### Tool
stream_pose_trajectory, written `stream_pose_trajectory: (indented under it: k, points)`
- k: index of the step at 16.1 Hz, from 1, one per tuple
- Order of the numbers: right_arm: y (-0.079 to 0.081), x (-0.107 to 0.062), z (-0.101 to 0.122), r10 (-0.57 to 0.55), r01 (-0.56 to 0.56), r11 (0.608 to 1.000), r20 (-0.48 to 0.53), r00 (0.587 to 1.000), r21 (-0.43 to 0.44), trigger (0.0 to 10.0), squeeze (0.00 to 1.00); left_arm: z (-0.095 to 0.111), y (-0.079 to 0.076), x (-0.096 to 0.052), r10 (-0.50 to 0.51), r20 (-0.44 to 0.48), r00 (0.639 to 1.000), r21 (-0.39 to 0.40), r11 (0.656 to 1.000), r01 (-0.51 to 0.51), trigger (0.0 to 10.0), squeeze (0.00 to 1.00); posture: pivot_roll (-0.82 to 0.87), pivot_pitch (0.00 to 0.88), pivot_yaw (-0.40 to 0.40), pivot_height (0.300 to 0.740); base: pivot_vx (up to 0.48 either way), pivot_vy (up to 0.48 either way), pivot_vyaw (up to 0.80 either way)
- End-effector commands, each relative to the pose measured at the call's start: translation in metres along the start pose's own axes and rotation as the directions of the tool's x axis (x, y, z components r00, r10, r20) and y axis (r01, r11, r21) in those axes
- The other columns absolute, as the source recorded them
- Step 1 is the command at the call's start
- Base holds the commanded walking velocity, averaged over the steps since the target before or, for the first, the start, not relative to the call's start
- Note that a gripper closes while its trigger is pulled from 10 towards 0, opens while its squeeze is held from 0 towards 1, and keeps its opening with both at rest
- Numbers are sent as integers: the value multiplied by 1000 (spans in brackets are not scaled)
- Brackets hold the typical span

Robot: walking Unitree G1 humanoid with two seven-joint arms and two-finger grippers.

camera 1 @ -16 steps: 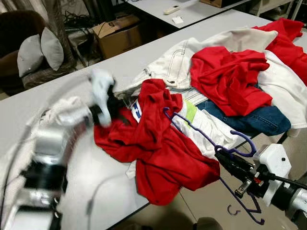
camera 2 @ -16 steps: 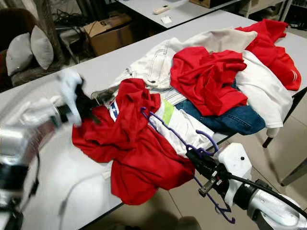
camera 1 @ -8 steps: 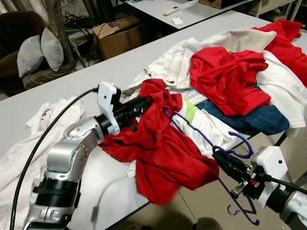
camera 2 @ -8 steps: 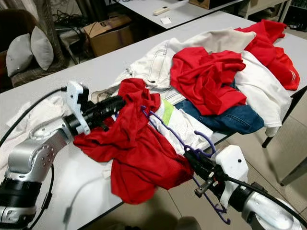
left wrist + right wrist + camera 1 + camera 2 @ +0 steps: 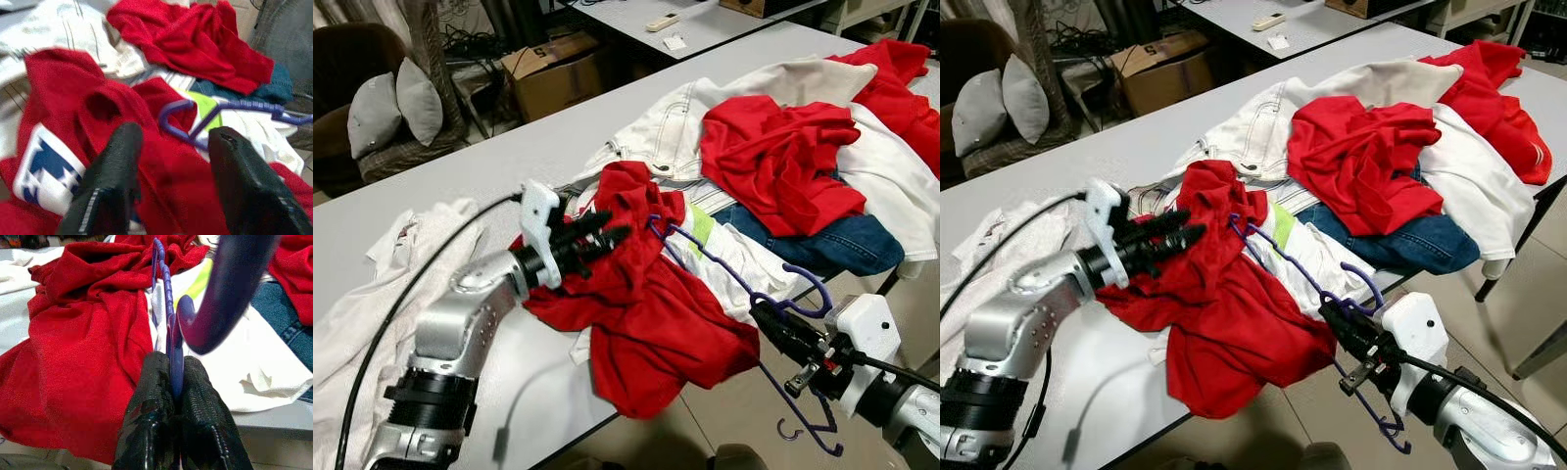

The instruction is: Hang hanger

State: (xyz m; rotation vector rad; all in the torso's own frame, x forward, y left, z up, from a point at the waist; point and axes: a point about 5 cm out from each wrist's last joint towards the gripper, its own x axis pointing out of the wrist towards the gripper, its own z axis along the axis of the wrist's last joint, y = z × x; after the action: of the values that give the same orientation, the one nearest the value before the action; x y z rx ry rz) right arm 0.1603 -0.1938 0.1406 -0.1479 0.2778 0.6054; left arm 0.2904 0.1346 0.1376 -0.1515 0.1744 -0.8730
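A purple plastic hanger [image 5: 825,291] reaches from the table's front edge up over a crumpled red shirt [image 5: 656,313], with its far end lying on the shirt's collar area. My right gripper [image 5: 759,311] is shut on the hanger's bar just below the hook, off the table edge; the wrist view shows the bar [image 5: 166,293] pinched between the fingers [image 5: 146,406]. My left gripper [image 5: 615,227] is open and hovers over the red shirt [image 5: 58,88], its tips a short way from the hanger's far end [image 5: 176,110].
The grey table [image 5: 460,166] carries a heap of clothes: a red garment [image 5: 773,157], white jeans [image 5: 666,122], blue jeans [image 5: 842,240], and a white cloth [image 5: 352,304] at my left. A cardboard box [image 5: 553,73] and cushioned chair [image 5: 396,103] stand behind.
My left arm shifted a little over the red shirt, and its fingers have spread open. The right gripper and hanger have barely moved.
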Motion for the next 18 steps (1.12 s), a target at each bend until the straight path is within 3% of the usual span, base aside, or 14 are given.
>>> stream_pose_trajectory:
  k: [1, 5, 6, 10, 11, 12, 18]
  points:
    - [0, 1, -1, -2, 2, 1000, -3, 1000, -4, 10000, 0, -4, 4, -5, 5, -48, 999, 8, 1000, -5, 10000, 1000, -298, 0, 182, 740, 0, 0, 0]
    - [1, 0, -2, 0, 0, 1000, -9, 1000, -9, 10000, 0, -17, 5, -5, 10, -128, 992, 18, 1000, -8, 10000, 1000, -307, 0, 186, 740, 0, 0, 0]
    - [1, -1, -2, -1, 1, 1000, -11, 1000, -11, 10000, 0, -25, 8, -7, 39, -192, 981, 74, 997, -25, 10000, 0, -307, 0, 182, 740, 0, 0, 0]
    - [1, -2, 2, 2, -2, 1000, -9, 1000, -15, 10000, 0, -27, 11, -9, 64, -240, 969, 125, 991, -35, 10000, 0, -310, 0, 175, 740, 0, 0, 0]
    - [0, -2, 5, 5, -5, 1000, -4, 1000, -21, 10000, 0, -25, 13, -10, 71, -271, 960, 168, 985, -26, 2627, 0, -310, 0, 172, 740, 0, 0, 0]
    - [0, -2, 5, 5, -5, 1000, -1, 1000, -23, 10000, 0, -23, 15, -10, 79, -279, 957, 183, 983, -28, 0, 0, -310, 0, 172, 740, 0, 0, 0]
    - [1, -2, 0, -4, 4, 1000, -5, 1000, 8, 10000, 0, -13, 19, -9, 121, -215, 969, 150, 985, -90, 0, 0, -281, 0, 160, 740, 0, 0, 0]
